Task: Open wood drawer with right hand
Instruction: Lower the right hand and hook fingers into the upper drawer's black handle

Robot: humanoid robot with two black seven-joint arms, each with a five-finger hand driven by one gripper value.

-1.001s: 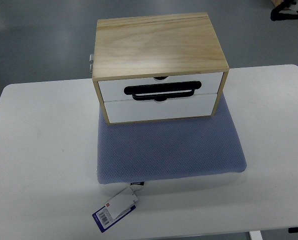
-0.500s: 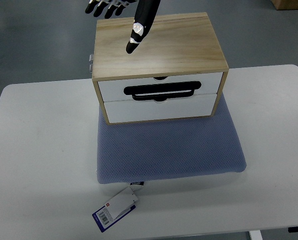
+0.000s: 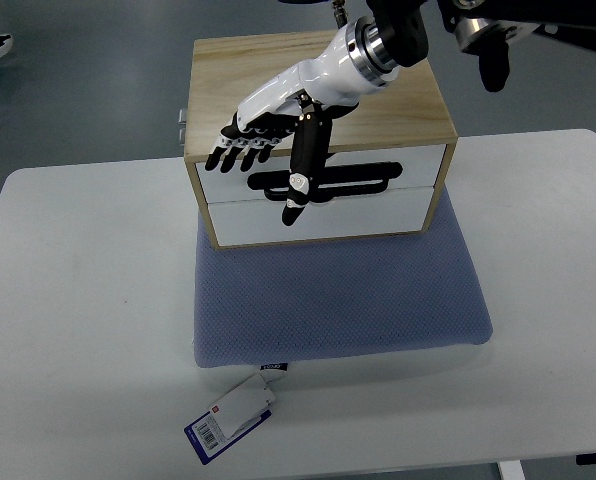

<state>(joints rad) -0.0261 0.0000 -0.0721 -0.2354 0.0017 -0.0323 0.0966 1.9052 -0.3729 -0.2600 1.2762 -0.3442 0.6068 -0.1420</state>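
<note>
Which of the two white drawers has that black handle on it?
The upper drawer; the black handle sits on its front, while the lower drawer shows none.

A lab-like room: white table (image 3: 78,300) on a bare grey floor (image 3: 78,90).

drawer box (image 3: 378,110): pale matt wood, smooth white fronts; mat (image 3: 338,295): blue textured cloth; right hand (image 3: 278,110): glossy white plastic; table (image 3: 78,300): smooth white

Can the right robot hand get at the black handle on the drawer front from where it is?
Probably yes: the right robot hand hangs open just over the black handle, and nothing stands between them.
</note>
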